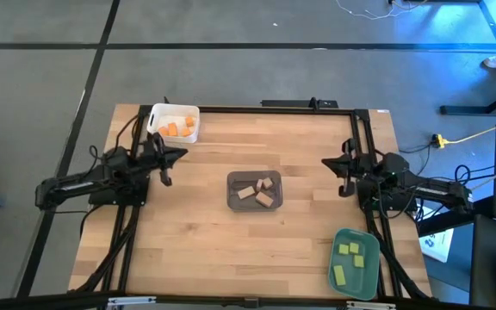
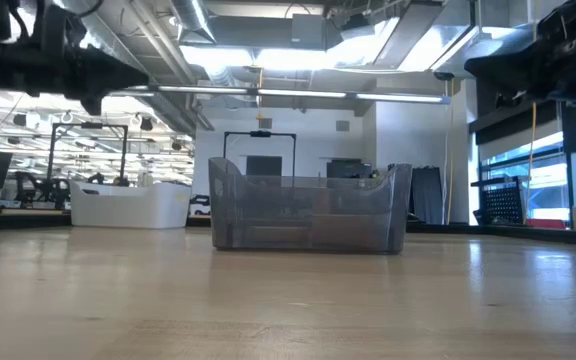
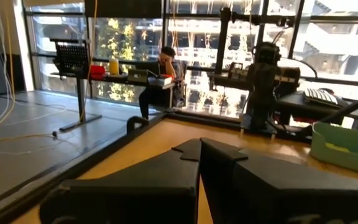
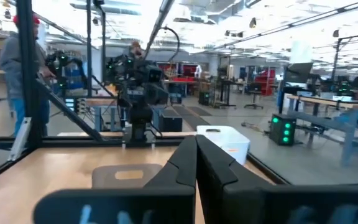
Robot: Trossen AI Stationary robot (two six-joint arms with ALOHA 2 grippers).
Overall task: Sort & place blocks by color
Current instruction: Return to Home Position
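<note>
Orange blocks lie in the white tray at the table's far left. Pale tan blocks sit in the grey tray at the middle, which shows in the low view. Yellow-green blocks lie in the teal tray at the near right. My left gripper hangs shut above the table, in front of the white tray; its fingertips meet in the left wrist view. My right gripper hangs shut right of the grey tray, fingertips together in the right wrist view.
A black frame runs along the table's far edge and down both sides. Bare wood lies between the trays. Beyond the table, a person sits at a desk and another stands at the left of the right wrist view.
</note>
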